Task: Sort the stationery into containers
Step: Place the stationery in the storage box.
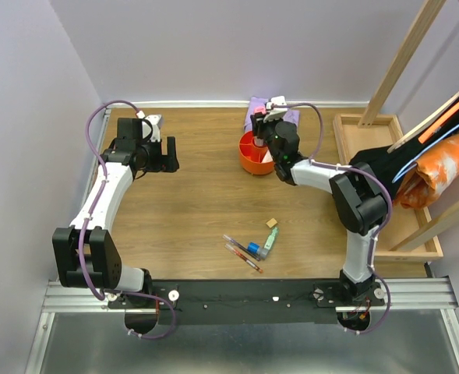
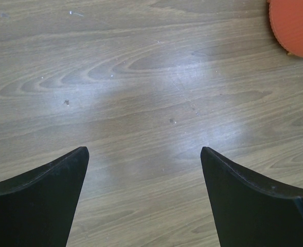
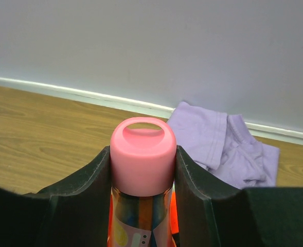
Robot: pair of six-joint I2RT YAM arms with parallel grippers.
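My right gripper [image 1: 260, 119] [image 3: 143, 157] is shut on a pink tube [image 3: 143, 146] with a pink cap and a colourful label. It holds the tube over the far side of the round orange cup [image 1: 252, 158], and a sliver of that cup [image 3: 173, 218] shows beside the tube. The left gripper [image 1: 167, 154] [image 2: 144, 154] stands open above bare wood at the left, with the cup's edge [image 2: 295, 25] off to its right. Loose stationery lies near the front: red and dark pens [image 1: 243, 254], a mint highlighter [image 1: 270, 243] and a tan eraser [image 1: 272, 222].
A lilac cloth [image 1: 293, 115] [image 3: 223, 144] lies against the back wall behind the cup. A shallow wooden tray [image 1: 346, 132] runs along the right side, with dark and orange fabric [image 1: 439, 167] on it and wooden slats leaning over it.
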